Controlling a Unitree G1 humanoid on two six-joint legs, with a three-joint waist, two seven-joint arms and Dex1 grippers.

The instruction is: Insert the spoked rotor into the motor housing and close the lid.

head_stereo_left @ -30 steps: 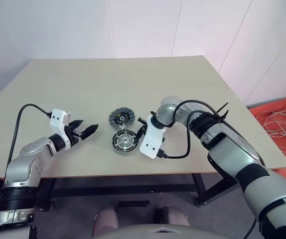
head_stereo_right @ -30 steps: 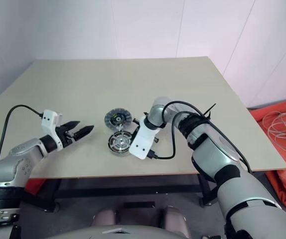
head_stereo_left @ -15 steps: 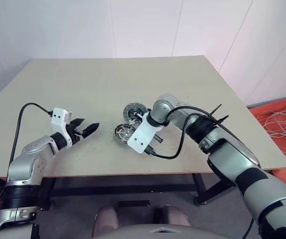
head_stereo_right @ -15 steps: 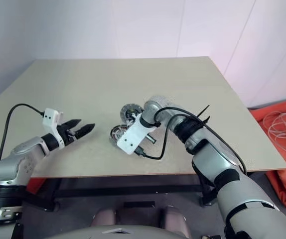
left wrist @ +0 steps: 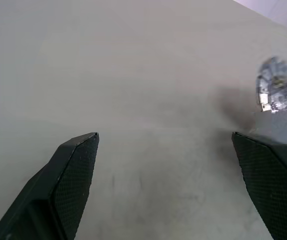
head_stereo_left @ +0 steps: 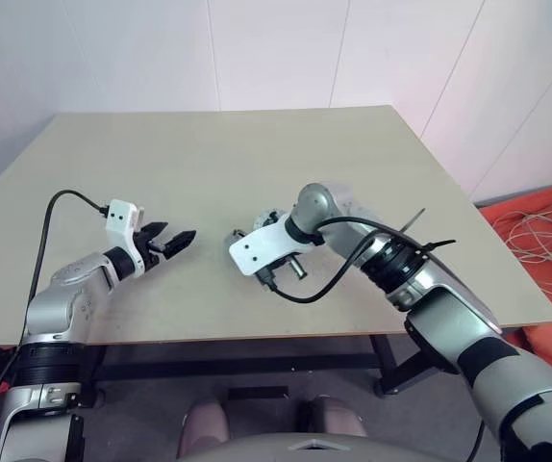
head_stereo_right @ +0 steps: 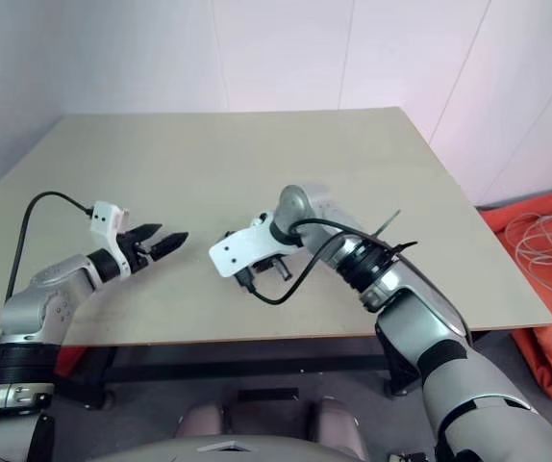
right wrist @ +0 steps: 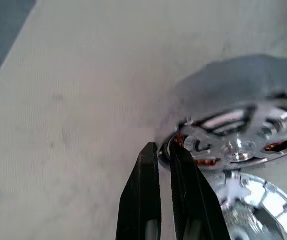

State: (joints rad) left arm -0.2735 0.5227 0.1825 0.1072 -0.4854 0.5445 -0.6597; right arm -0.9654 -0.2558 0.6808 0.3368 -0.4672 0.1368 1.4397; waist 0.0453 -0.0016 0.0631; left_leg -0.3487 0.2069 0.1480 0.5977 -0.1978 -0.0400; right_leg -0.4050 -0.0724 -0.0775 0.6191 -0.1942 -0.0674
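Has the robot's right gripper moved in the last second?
Yes. The right gripper, jaws shut, has swung toward the robot's left across the table, nearer the left gripper.

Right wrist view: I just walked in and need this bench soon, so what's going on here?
The right gripper is shut, apparently pinching the rim of a copper-wound disc that sits tilted above the table. A second shiny silver part lies right beside it. The left gripper hangs open over bare table off to the side, touching nothing. Assembly looks mid-way.
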